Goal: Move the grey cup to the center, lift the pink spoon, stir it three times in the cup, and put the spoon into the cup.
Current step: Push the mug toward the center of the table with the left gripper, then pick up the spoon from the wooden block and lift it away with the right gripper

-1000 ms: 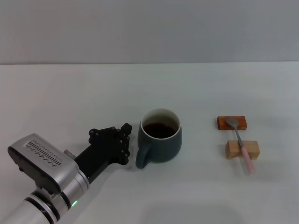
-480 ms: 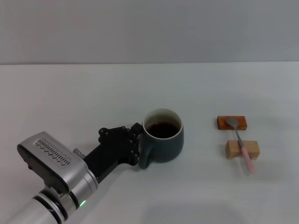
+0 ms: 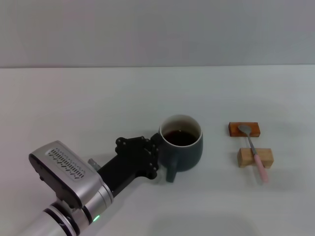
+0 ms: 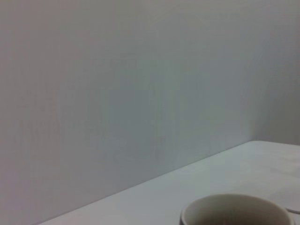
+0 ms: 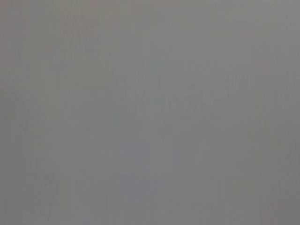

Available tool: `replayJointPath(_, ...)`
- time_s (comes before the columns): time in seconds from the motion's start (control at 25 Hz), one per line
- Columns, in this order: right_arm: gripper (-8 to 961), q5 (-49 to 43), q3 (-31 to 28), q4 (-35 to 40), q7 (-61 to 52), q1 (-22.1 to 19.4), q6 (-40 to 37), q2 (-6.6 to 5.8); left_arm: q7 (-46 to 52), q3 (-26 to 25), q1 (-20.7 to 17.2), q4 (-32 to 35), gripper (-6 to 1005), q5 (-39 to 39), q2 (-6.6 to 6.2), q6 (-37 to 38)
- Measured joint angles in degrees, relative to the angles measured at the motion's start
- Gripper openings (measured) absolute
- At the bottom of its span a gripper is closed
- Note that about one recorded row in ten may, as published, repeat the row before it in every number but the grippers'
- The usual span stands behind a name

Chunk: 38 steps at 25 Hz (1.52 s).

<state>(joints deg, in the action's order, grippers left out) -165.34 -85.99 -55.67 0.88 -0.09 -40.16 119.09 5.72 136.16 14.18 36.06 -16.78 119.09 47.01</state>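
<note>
The grey cup [image 3: 183,147], a dark rounded mug holding brown liquid, stands on the white table a little right of the middle, its handle [image 3: 171,174] turned toward the front. My left gripper [image 3: 152,156] is pressed against the cup's left side, just left of the handle. In the left wrist view only the cup's pale rim [image 4: 236,208] shows. The pink spoon [image 3: 254,153] lies to the right of the cup across two small wooden blocks, with its metal bowl on the far one. My right gripper is out of view.
A reddish-brown block [image 3: 244,129] and a pale wooden block [image 3: 255,157] carry the spoon at the right. The table [image 3: 98,103] ends at a grey wall behind. My left arm's silver wrist [image 3: 66,172] fills the front left corner.
My left gripper has moved rightward and slightly toward the front, and the cup has shifted right with it. The cup's handle has turned from the left front toward the front.
</note>
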Motion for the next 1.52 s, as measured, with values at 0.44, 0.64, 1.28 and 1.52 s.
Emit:
replayJointPath(0.44,736,0.00,2.23,0.18,0.00,-0.21,0.00,0.12,-1.78,-8.20,-0.28,-1.34,10,-5.19,-0.37,2.65)
replayJointPath(0.64,736,0.02,4.75,-0.32,0.00,-1.09,-0.01,0.23,-2.46,-19.15,-0.42,-2.60,10,-5.20,-0.77,3.54)
replayJointPath(1.28,736,2.21,19.09,-4.37,0.15,-9.35,-0.55,0.48,-2.44,-40.17,-0.46,-4.97,174,-4.60,-1.47,3.60)
replayJointPath(1.52,736,2.32,27.03,-5.41,0.39,-12.12,-0.66,0.39,-2.73,-41.76,-0.37,-4.96,222,-4.56,-1.65,3.65)
